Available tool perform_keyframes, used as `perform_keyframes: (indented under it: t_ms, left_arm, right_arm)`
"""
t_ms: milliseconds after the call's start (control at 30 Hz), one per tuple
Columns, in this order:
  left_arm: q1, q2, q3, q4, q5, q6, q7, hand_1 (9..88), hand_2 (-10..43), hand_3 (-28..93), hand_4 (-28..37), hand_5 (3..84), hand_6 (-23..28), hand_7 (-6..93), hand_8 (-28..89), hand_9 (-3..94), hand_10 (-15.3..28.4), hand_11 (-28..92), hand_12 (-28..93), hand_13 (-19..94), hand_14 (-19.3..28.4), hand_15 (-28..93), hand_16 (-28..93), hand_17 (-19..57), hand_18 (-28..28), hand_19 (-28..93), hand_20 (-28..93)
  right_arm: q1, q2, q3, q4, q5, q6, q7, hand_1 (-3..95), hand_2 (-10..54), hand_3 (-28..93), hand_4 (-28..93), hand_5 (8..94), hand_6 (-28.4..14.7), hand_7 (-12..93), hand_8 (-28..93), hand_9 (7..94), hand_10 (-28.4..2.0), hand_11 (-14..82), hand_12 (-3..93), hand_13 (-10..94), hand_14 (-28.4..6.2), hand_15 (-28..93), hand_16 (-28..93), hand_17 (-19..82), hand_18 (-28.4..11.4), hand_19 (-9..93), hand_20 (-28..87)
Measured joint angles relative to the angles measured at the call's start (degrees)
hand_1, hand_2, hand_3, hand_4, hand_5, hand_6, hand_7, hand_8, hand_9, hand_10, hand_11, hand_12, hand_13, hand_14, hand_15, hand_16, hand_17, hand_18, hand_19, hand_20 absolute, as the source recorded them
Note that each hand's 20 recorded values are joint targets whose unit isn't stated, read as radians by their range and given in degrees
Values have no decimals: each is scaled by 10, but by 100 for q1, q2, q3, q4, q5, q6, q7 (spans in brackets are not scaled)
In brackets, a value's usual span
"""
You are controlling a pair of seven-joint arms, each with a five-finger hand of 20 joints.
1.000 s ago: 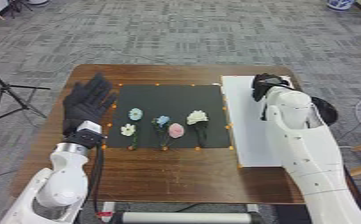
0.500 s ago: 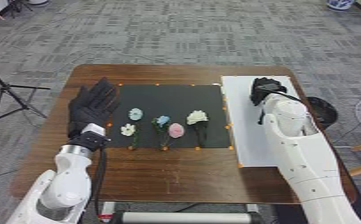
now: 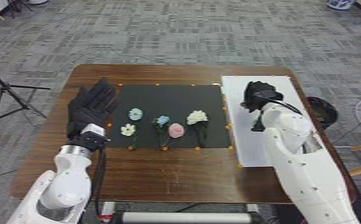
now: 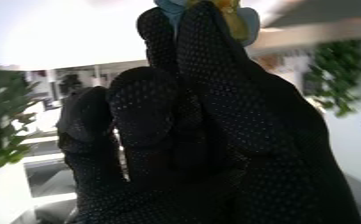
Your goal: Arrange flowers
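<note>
Evidently my right hand (image 3: 262,93) pinches a blue flower (image 4: 250,22) above the board (image 3: 250,151), right of frame; the mat (image 3: 163,94) lies leftward, nearer my flat, empty left hand (image 3: 89,106).

Item: one brown wooden table (image 3: 185,175), rounded corners, visible grain, standing in front of me. Item: floor (image 3: 176,30), grey, carpet-like, patterned in short broken strokes, running beyond the table and along both its sides. Item: one black tripod (image 3: 8,87), legs spread, to the table's left as I face it. Item: one dark round bin (image 3: 326,114), just beside the table on my right. Item: one blue-and-white vessel (image 3: 339,4), far off to my right. From my right wrist: strong white light (image 4: 61,35); green foliage (image 4: 336,72), blurred, in two places; one pale wall (image 4: 359,145).
</note>
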Motion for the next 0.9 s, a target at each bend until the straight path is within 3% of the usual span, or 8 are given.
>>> perform_keyframes:
  t_ms: [300,633,900]
  left_arm:
    - [8,-6,-56,1,30,1,-2,258,119,714,-283,422,69,99,-90,336,125,153,76,254,117,146,-32,-60,136,318,84]
    - [-24,-14,-2,1,54,1,-21,259,120,714,-283,421,69,101,-90,335,125,154,77,251,124,154,-30,-62,137,319,85]
    - [-37,-9,2,12,52,1,-48,270,110,715,-283,421,69,103,-90,334,126,156,80,247,134,166,-24,-63,137,320,85]
  right_arm:
    - [-831,-189,-54,-1174,195,90,50,635,-95,668,-283,746,11,313,19,831,-72,198,527,729,-56,652,423,416,-208,850,435]
    - [-1304,-743,-192,-1278,59,54,27,621,-95,667,-283,742,7,304,18,826,-74,191,518,727,-60,655,424,416,-210,853,432]
    - [-1504,-809,-264,-1393,60,8,140,581,-95,596,-283,706,-3,245,-4,801,-79,165,478,703,-73,684,362,400,-214,850,425]
